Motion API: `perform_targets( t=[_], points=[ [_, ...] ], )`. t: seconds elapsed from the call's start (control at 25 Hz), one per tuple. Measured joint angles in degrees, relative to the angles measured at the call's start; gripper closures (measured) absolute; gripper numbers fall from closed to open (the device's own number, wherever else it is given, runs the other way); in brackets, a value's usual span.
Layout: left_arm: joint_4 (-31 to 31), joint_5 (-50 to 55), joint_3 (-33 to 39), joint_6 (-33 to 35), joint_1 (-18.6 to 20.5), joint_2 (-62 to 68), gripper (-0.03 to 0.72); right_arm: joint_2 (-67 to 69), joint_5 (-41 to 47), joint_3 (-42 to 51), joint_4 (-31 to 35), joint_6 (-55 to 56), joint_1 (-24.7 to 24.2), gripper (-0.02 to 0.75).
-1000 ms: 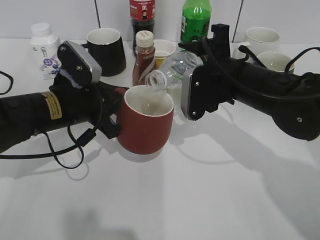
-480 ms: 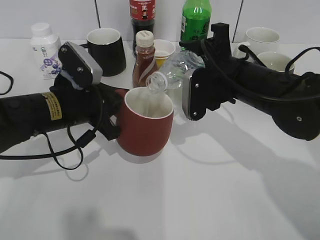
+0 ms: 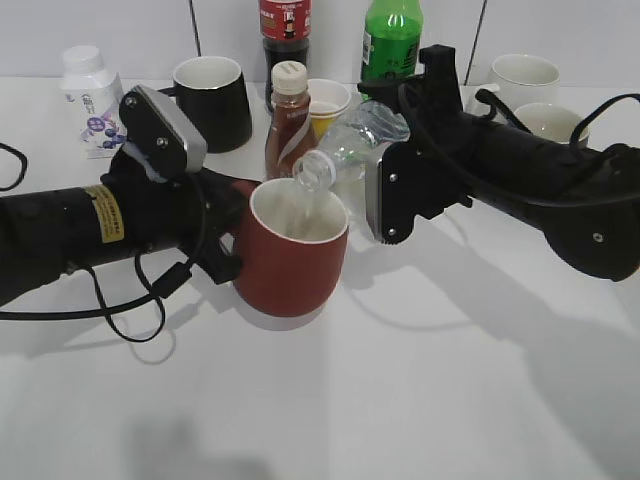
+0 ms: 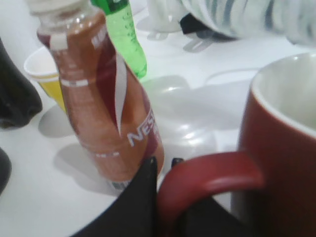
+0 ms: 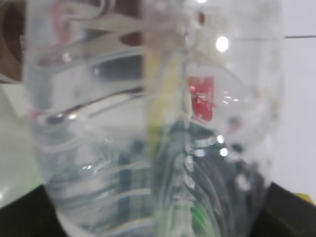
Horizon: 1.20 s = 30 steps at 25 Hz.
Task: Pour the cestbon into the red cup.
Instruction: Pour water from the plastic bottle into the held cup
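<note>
The red cup (image 3: pixel 292 262) is held up above the white table in the exterior view, its white inside showing. My left gripper (image 3: pixel 228 228) is shut on its loop handle (image 4: pixel 207 173). My right gripper (image 3: pixel 385 160) is shut on the cestbon (image 3: pixel 352 142), a clear uncapped bottle tilted with its mouth (image 3: pixel 314 170) down over the cup's rim. The bottle fills the right wrist view (image 5: pixel 153 123), where the dark jaw tips show at the bottom corners. A thin stream seems to fall into the cup.
A brown Nescafe bottle (image 3: pixel 287 115) stands just behind the cup, with a yellow paper cup (image 3: pixel 328 100), a green soda bottle (image 3: pixel 391 38) and a dark bottle (image 3: pixel 284 30) behind it. A black mug (image 3: pixel 212 102) and white jar (image 3: pixel 88 85) are at the left, white cups (image 3: pixel 525 80) at the right.
The right gripper has stayed nearly in place, tipping the bottle's mouth only slightly lower over the cup's rim. The left gripper and cup have stayed nearly still.
</note>
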Motion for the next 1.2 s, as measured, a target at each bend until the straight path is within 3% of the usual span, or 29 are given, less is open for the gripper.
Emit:
perform_targets(
  t=[1.2],
  points=[
    [1.1, 0.4, 0.0, 0.0, 0.0, 0.0, 0.641, 0.0, -3.0, -0.1, 0.5, -8.9, 0.0, 0.267]
  ],
)
